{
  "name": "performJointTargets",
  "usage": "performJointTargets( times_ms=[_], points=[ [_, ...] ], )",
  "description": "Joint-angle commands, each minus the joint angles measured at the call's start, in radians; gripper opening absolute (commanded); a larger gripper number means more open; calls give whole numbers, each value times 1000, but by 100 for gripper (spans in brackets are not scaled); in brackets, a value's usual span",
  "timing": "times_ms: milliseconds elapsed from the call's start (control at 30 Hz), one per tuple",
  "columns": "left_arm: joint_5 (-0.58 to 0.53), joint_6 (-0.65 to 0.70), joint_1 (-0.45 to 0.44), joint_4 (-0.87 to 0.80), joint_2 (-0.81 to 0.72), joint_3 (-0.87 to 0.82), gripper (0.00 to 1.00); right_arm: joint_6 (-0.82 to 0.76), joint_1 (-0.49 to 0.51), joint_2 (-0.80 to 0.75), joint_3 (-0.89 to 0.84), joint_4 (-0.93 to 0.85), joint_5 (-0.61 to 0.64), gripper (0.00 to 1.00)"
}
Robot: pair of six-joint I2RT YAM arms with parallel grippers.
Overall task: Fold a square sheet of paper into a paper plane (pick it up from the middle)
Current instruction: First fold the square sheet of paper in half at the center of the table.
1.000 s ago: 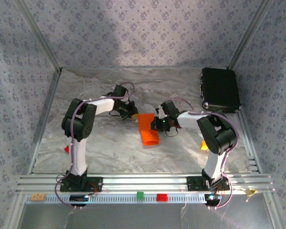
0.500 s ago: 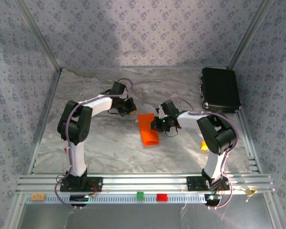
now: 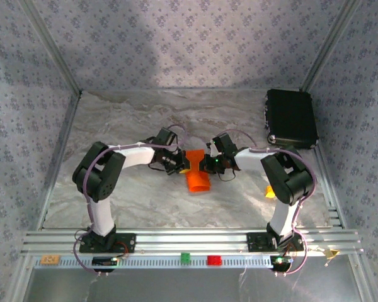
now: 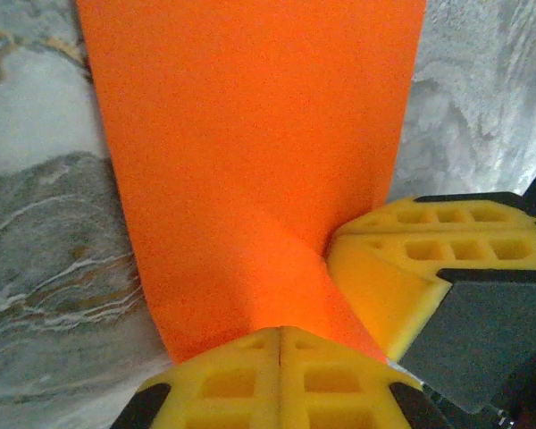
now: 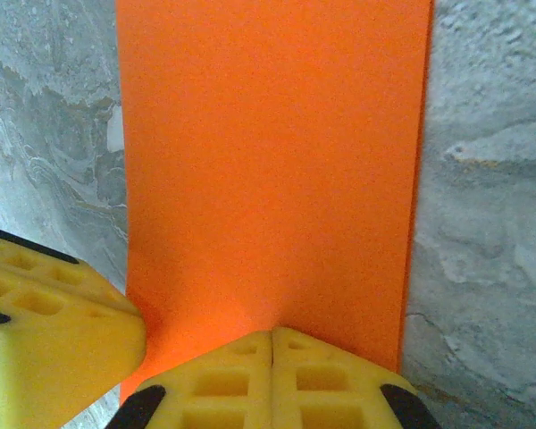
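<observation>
Nearest you, on the near rail (image 3: 157, 260) in front of the arm bases, a small green block (image 3: 185, 257) and a small red block (image 3: 213, 260) sit close together but not touching. Past the rail on the right, a small yellow-orange block (image 3: 269, 190) lies on the marbled table (image 3: 138, 201), right beside your right arm.

In the middle of the table you have the orange paper (image 3: 199, 179). It is folded into a long strip that runs near to far and rests on the tabletop. Both of your arms reach inward and meet over it, above its middle and toward the far end, one from each side.

In the left wrist view, your left gripper (image 4: 281, 366) has its yellow pads pressed together, with their tips at the paper's edge. A slanting crease lifts the sheet slightly there. You cannot tell from this view whether any paper is pinched between the pads. The other gripper's pad touches the paper just to the right.

In the right wrist view, your right gripper (image 5: 274, 366) also has its pads closed together at the strip's edge. The paper lies flat ahead of it.

Farthest away, a black box (image 3: 292, 117) sits by the far right corner, well apart from the paper.
</observation>
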Motion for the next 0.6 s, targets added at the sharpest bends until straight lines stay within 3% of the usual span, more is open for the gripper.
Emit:
performJointTargets(
  times_ms=[0,367,567],
  points=[
    [40,-30,1,82,2,-1,2,7,3,32,-54,-142,93,0],
    [7,27,6,42,46,-37,2,7,3,40,-62,-129,93,0],
    [-84,91,15,-6,76,-75,0,32,4,43,-68,-119,93,0]
  ],
)
